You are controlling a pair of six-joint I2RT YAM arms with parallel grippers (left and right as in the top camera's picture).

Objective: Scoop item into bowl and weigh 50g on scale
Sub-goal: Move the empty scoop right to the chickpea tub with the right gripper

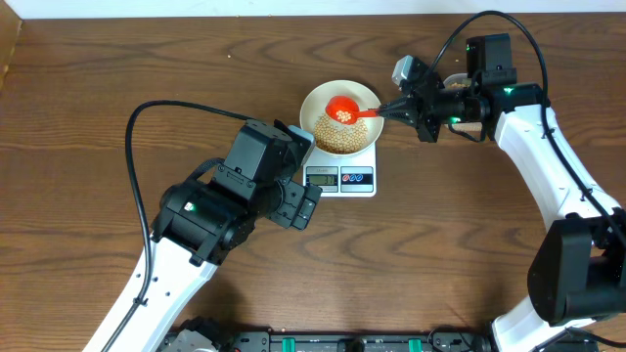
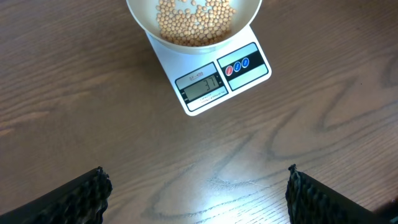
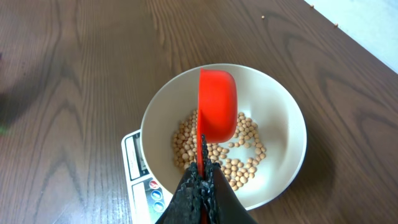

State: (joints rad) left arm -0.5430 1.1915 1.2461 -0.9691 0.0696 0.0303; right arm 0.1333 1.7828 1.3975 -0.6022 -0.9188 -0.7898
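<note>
The pale cream bowl [image 1: 313,99] [image 2: 144,23] [image 3: 292,118] sits on the white scale [image 1: 339,179] [image 2: 205,87] [image 3: 138,155], whose display and red and blue buttons face the front. Tan beans [image 1: 342,139] [image 2: 196,22] [image 3: 239,155] cover the bowl's bottom. My right gripper [image 1: 391,108] [image 3: 202,177] is shut on the handle of a red scoop [image 1: 344,110] [image 3: 217,102], held over the bowl with a few beans in it. My left gripper [image 1: 298,203] [image 2: 198,177] hangs open over bare table just in front of the scale, holding nothing.
A container with tan contents [image 1: 455,83] shows partly behind my right wrist at the back right. The table's far edge runs along the top of the overhead view. A black cable loops from each arm.
</note>
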